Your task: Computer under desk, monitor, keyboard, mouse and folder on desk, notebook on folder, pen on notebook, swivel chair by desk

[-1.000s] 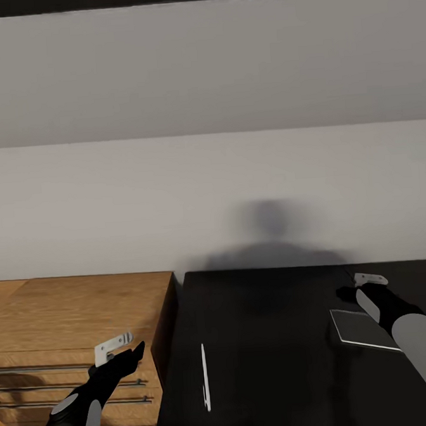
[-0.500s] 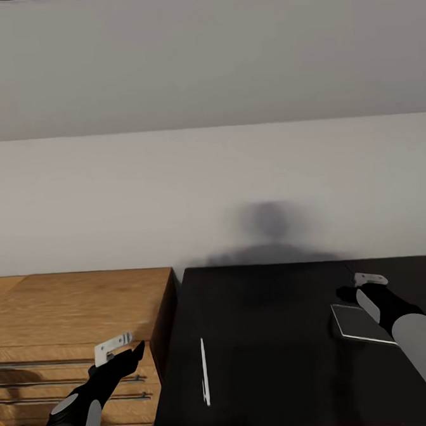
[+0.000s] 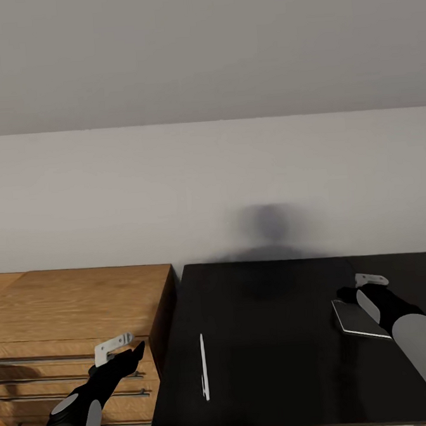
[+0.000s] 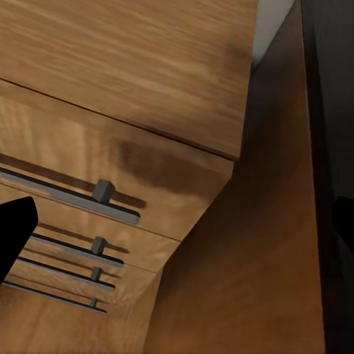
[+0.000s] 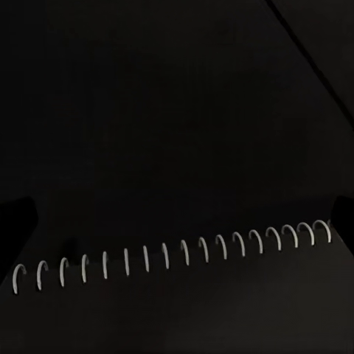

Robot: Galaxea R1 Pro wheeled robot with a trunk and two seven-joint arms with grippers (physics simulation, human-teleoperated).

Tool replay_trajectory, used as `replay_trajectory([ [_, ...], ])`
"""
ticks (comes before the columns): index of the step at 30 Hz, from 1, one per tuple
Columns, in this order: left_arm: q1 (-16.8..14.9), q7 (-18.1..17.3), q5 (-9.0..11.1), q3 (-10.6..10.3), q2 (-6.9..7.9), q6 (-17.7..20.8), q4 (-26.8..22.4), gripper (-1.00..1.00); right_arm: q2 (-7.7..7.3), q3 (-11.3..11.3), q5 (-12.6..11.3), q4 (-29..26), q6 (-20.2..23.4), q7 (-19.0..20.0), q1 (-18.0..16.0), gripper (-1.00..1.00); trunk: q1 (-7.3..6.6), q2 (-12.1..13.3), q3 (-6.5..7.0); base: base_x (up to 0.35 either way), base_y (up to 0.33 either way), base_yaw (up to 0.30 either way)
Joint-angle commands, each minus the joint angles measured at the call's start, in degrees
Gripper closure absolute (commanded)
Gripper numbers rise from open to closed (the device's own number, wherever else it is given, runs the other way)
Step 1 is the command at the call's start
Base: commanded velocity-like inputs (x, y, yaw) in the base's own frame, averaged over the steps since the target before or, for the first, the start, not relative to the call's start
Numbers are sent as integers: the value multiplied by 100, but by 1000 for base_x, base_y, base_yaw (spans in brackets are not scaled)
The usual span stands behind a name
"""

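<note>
Two grippers, one dark notebook, one pen. My right gripper [image 3: 364, 283] hangs over the far right part of the black desk [image 3: 272, 336], directly above the notebook [image 3: 355, 317]. In the right wrist view its fingers stand wide apart at the two sides, and the notebook's white wire spiral [image 5: 177, 254] runs across the gap from one finger toward the other. Whether either pad touches the cover I cannot tell. My left gripper [image 3: 118, 350] is likewise spread wide and empty, held in front of the wooden dresser's [image 3: 73, 305] bar-handled drawers, beside the desk's left end.

Handling, as a judgement: the notebook should be light and fairly stiff across the cover but floppy at the free page edge. The bound spiral edge is the firmer place to pinch, across the thickness. On the glossy top it may slide before it lifts.

The pen [image 3: 203, 366] lies flat near the desk's left front corner, well apart from the notebook. Its long axis runs from the front edge toward the wall. It is thin and light, apt to roll; grip it mid-length, across the axis.
</note>
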Motion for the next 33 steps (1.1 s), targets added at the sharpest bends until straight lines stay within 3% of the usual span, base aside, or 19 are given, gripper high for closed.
replay_trajectory([
  [1,-5,-23,31,16,-7,37,-7,-100,-5,49,-59,-12,30,-38,-2,-100,0,-3,-6,0,0,0],
  [6,-5,-20,31,16,-10,41,-8,-100,-4,50,-48,-4,31,-39,-2,-100,0,-3,-6,0,0,0],
  [27,-5,-18,31,16,-10,41,-8,-100,-3,59,-27,4,46,-47,-2,-100,461,-846,-383,0,0,0],
  [33,-5,-18,31,16,-10,44,-8,-100,-3,60,-26,5,48,-48,-2,-100,461,-846,-383,0,0,0],
])
